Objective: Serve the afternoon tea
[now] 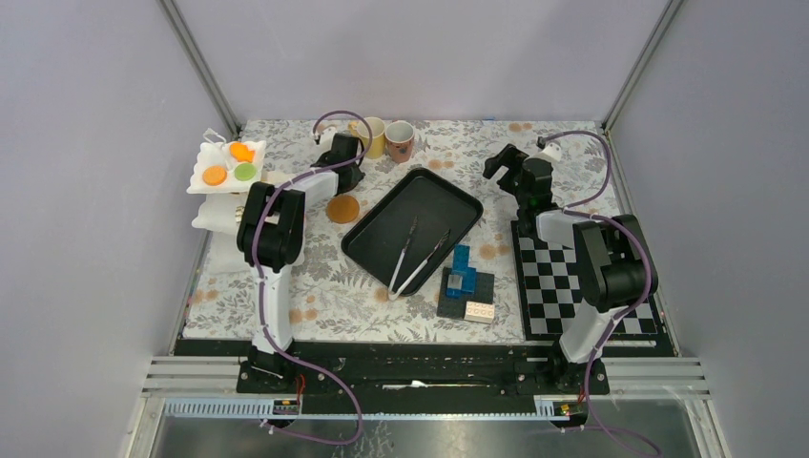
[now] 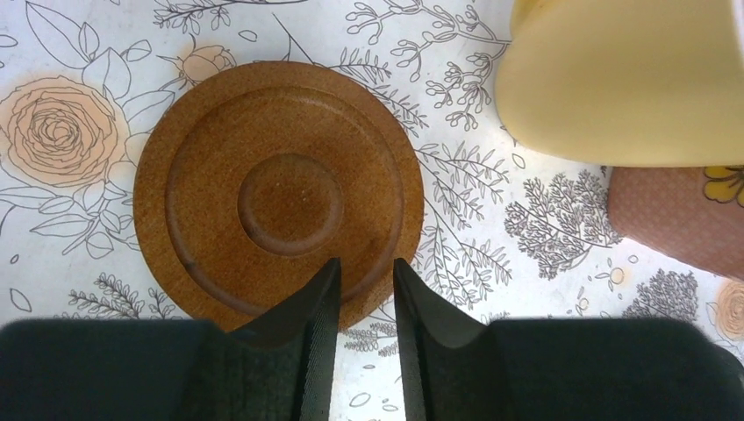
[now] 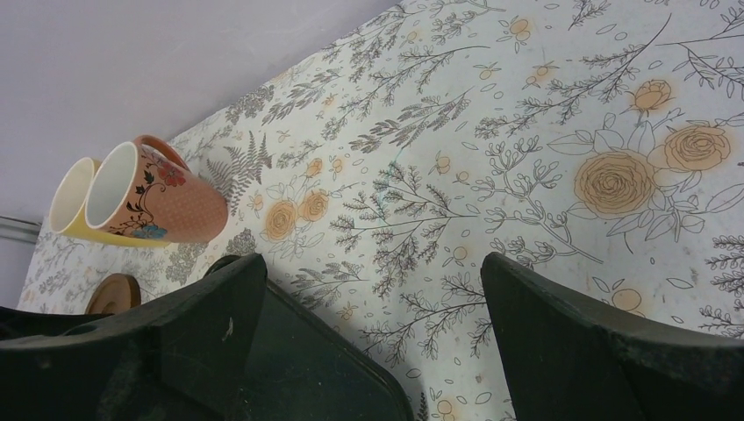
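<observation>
A brown round coaster (image 2: 279,193) lies flat on the flowered cloth. My left gripper (image 2: 366,263) hovers over its near rim, jaws a little apart with nothing between them. Right beside it stand the yellow mug (image 2: 623,79) and the pinkish patterned mug (image 2: 680,219). From above, the left gripper (image 1: 348,160) sits just left of the yellow mug (image 1: 372,136) and the pinkish mug (image 1: 399,141). A coaster (image 1: 342,208) lies nearer, left of the tray. Orange (image 1: 215,176) and green (image 1: 245,172) cookies rest on a white stand (image 1: 217,157). My right gripper (image 1: 508,164) (image 3: 370,263) is wide open and empty.
A black tray (image 1: 382,239) in the middle holds metal tongs (image 1: 415,258). A blue and black brick stack (image 1: 465,286) stands at its near right. A checkered board (image 1: 563,277) lies under the right arm. The tray's corner (image 3: 351,368) shows below the right fingers.
</observation>
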Robot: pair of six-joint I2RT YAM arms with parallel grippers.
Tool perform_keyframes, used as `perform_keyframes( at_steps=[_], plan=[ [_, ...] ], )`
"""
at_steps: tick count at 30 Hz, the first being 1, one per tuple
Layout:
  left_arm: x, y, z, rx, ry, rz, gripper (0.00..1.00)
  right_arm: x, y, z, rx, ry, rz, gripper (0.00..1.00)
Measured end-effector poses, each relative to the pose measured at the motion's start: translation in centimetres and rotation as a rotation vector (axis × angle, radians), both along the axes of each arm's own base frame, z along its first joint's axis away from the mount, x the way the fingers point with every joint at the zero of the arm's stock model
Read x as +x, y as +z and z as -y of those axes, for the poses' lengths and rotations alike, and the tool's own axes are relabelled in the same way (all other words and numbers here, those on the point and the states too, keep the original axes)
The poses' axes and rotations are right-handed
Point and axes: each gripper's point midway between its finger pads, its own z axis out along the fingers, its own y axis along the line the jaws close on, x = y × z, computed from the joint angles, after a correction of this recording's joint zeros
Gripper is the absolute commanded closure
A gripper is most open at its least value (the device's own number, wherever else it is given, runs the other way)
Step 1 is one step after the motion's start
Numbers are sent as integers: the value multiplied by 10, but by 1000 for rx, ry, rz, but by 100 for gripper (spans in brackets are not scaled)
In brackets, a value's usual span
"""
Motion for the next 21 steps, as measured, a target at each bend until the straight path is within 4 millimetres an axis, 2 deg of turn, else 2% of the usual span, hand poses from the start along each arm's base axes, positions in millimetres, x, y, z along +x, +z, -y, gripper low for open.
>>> perform_keyframes(
  at_steps=[4, 6, 11, 13, 18, 19, 20, 21],
  plan=[
    [-3, 11, -1, 17, -19, 10, 62, 2, -1, 1, 10, 4, -6, 0],
    [-4, 24, -1, 18, -24, 28, 57, 2, -2, 4, 13, -2, -10, 0],
    [-2, 74, 1, -4, -31, 121, 35, 3, -5, 6, 26, -6, -17, 0],
    [-1, 92, 3, -24, -26, 154, 29, 3, -5, 6, 33, -3, -19, 0],
    [9, 116, 8, -78, 9, 188, 28, 3, -5, 8, 47, -6, -20, 0],
    [12, 122, 9, -97, 22, 196, 28, 3, -5, 9, 48, -8, -21, 1],
    [29, 141, 16, -175, 71, 242, 28, 4, -5, 12, 56, -16, -21, 0],
    [29, 141, 16, -178, 72, 243, 29, 4, -5, 12, 56, -16, -21, 0]
  ],
)
